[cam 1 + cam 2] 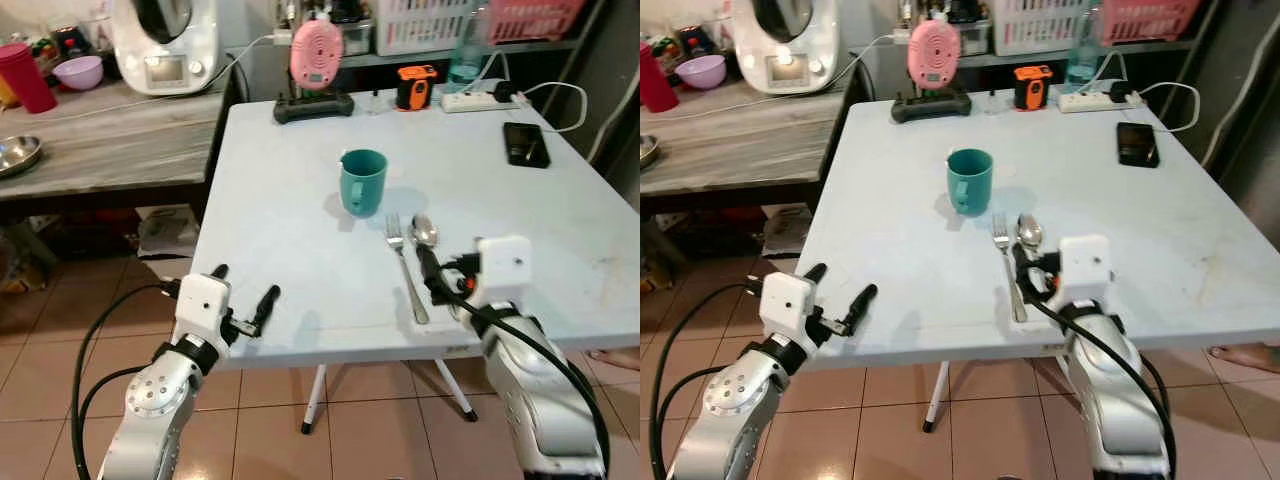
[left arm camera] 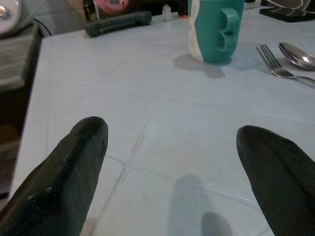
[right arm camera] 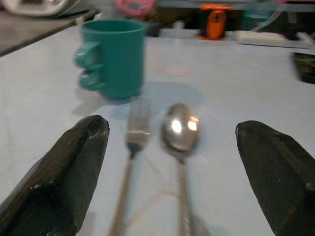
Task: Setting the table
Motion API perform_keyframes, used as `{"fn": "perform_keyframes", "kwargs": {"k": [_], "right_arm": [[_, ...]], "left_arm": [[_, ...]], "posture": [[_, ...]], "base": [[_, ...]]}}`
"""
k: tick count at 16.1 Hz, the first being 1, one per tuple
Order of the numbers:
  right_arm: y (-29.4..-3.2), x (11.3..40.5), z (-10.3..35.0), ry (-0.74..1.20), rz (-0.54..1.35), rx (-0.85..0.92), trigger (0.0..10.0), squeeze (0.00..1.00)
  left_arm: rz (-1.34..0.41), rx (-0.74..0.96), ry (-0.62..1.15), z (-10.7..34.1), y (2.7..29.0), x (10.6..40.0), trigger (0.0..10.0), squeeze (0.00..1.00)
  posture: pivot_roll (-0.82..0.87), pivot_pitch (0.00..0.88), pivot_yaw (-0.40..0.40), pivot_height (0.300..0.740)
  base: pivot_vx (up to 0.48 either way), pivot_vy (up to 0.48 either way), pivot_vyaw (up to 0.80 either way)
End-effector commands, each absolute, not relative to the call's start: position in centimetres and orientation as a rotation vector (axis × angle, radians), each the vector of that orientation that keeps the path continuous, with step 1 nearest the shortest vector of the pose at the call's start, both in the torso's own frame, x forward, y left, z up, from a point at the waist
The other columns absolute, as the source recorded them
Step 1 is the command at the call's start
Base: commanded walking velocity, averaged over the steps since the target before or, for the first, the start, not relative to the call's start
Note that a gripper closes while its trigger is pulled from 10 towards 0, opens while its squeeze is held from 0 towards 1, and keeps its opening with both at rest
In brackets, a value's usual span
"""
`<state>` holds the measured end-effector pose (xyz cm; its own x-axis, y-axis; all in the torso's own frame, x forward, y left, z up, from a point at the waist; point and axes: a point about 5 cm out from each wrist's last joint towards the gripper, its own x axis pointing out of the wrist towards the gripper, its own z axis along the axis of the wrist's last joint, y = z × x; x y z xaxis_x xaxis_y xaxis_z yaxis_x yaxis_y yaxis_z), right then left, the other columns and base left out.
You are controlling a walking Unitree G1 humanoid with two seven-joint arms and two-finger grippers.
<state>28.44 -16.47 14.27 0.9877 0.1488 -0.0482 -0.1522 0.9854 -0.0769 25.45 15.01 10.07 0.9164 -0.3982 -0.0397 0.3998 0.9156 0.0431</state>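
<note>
Fork [image 1: 404,262] and spoon [image 1: 425,233] lying side by side near the table's [image 1: 300,200] front edge, handles toward the robot, spoon at the fork's 3 o'clock, just apart. Teal mug [image 1: 362,181] upright at 11 o'clock from the fork's tines, near but not touching, handle toward the robot. Right gripper [image 3: 172,162] low over the cutlery handles, fingers spread wide, grasping nothing. Left gripper [image 2: 172,172] at the table's front left corner, well apart at the fork's 8 o'clock, likewise spread and empty. Farther back, at 12 o'clock, pink speaker [image 1: 316,50], orange gadget [image 1: 415,86], power strip [image 1: 478,99]; black phone [image 1: 526,143] at 2 o'clock.
</note>
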Motion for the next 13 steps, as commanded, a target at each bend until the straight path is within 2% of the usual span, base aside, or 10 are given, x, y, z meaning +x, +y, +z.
{"fn": "perform_keyframes", "kwargs": {"k": [1,5,6,7,8,9,13], "right_arm": [[-16.0,28.6,13.9,0.069,0.178,-0.086,10.0,0.0],[-14.0,30.7,12.9,0.174,0.272,-0.088,10.0,0.0],[-13.8,30.9,12.6,0.194,0.283,-0.099,7.6,0.0],[-13.7,31.0,12.0,0.221,0.294,-0.109,1.1,0.0],[-13.7,31.0,11.8,0.228,0.297,-0.108,1.1,0.0],[-13.7,31.2,11.5,0.25,0.302,-0.106,0.0,0.0],[-14.4,31.4,10.4,0.31,0.276,-0.115,0.0,0.0]], "left_arm": [[-0.432,0.057,0.04,10.0,15.0,25.3,10.0,0.0],[-0.572,0.051,0.079,9.5,14.2,24.5,10.0,0.0],[-0.594,0.053,0.081,9.5,14.1,24.4,10.0,0.0],[-0.61,0.056,0.08,9.5,14.0,24.2,10.0,0.0],[-0.612,0.056,0.081,9.5,13.9,24.2,10.0,0.0],[-0.618,0.05,0.082,9.5,13.9,24.2,10.0,0.0],[-0.639,0.043,0.084,9.5,13.8,24.0,10.0,0.0]], "posture": [[-0.21,0.086,0.078,0.74],[-0.21,0.115,0.065,0.74],[-0.21,0.12,0.063,0.74],[-0.21,0.123,0.062,0.74],[-0.21,0.123,0.062,0.74],[-0.21,0.125,0.061,0.74],[-0.21,0.12,0.063,0.74]], "base": [[0.0,0.0,0.0],[0.0,0.0,0.0],[0.0,0.0,0.0],[0.0,0.0,0.0],[0.0,0.0,0.0],[0.0,0.0,0.0],[0.0,0.0,0.0]]}}
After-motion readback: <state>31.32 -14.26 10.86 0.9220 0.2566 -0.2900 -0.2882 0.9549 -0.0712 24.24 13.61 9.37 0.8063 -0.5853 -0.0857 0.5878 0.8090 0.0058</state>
